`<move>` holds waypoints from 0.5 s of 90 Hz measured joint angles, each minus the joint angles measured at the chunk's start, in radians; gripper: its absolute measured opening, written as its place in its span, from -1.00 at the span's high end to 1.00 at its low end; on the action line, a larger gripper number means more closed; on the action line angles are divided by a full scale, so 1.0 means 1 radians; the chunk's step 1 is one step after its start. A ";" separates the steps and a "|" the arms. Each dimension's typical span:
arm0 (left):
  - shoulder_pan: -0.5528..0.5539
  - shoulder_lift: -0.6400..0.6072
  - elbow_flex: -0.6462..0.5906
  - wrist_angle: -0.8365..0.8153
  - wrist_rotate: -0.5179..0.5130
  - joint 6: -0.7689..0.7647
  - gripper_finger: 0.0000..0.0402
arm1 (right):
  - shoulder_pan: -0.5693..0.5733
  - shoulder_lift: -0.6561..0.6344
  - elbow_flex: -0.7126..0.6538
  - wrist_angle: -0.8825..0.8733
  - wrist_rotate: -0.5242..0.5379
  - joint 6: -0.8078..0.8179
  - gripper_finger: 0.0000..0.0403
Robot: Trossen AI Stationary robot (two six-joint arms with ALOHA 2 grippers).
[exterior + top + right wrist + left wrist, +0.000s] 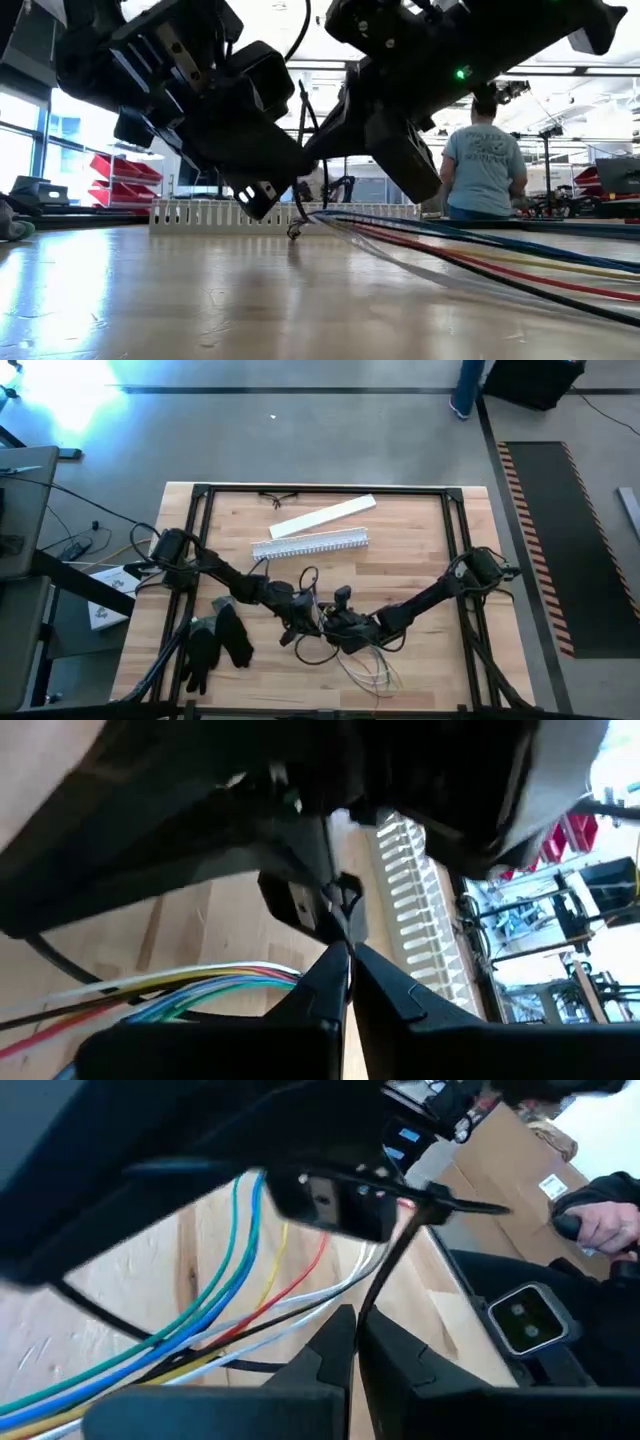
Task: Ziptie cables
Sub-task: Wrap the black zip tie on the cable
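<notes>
Both grippers meet over the table just in front of the slotted channel (pixel 310 544): the left gripper (pixel 355 1342) has its 2 fingers pressed together on a thin black strap, seemingly the ziptie (pixel 385 1270); the right gripper (pixel 348 965) is likewise closed, apparently pinching that tie where it wraps the cables (pixel 225 1295). These thin wires fan out loose across the wood from the grippers, away from the channel. They look light, limp and slippery, so grip is best at the gathered neck. Each arm reaches inward, wrist pitched down.
</notes>
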 joint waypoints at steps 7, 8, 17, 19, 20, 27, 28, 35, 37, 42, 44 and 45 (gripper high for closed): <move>0.000 0.009 0.000 0.004 -0.018 0.000 1.00 | 0.001 0.000 0.000 0.000 -0.014 0.000 1.00; 0.000 0.009 0.000 0.004 -0.022 0.000 1.00 | 0.002 0.000 0.000 0.000 -0.016 0.000 1.00; 0.000 0.009 0.000 0.014 -0.043 0.008 1.00 | 0.006 0.000 0.000 -0.001 -0.022 0.000 1.00; 0.000 0.009 0.000 0.018 -0.043 0.012 1.00 | 0.006 0.000 0.000 -0.001 -0.026 0.000 1.00; 0.000 0.009 0.000 0.021 -0.043 0.014 1.00 | 0.007 0.000 0.000 -0.001 -0.029 0.000 1.00; 0.000 0.008 0.000 0.035 -0.044 0.016 1.00 | 0.007 0.000 0.000 -0.003 -0.056 0.000 1.00; 0.000 0.008 0.000 0.035 -0.044 0.016 1.00 | 0.007 0.000 0.000 -0.003 -0.059 0.000 1.00; 0.000 0.009 0.000 0.030 -0.044 0.016 1.00 | 0.010 0.000 0.000 -0.003 -0.069 -0.001 1.00; 0.000 0.009 0.000 0.031 -0.044 0.016 1.00 | 0.011 0.000 0.000 -0.003 -0.071 -0.002 1.00; 0.000 0.009 0.000 0.032 -0.045 0.017 1.00 | 0.015 0.000 0.000 -0.003 -0.072 -0.010 1.00; 0.000 0.009 0.000 0.032 -0.045 0.017 1.00 | 0.017 0.000 0.000 -0.003 -0.072 -0.016 1.00; 0.000 0.009 0.000 0.032 -0.045 0.017 1.00 | 0.019 0.000 0.000 -0.003 -0.072 -0.020 1.00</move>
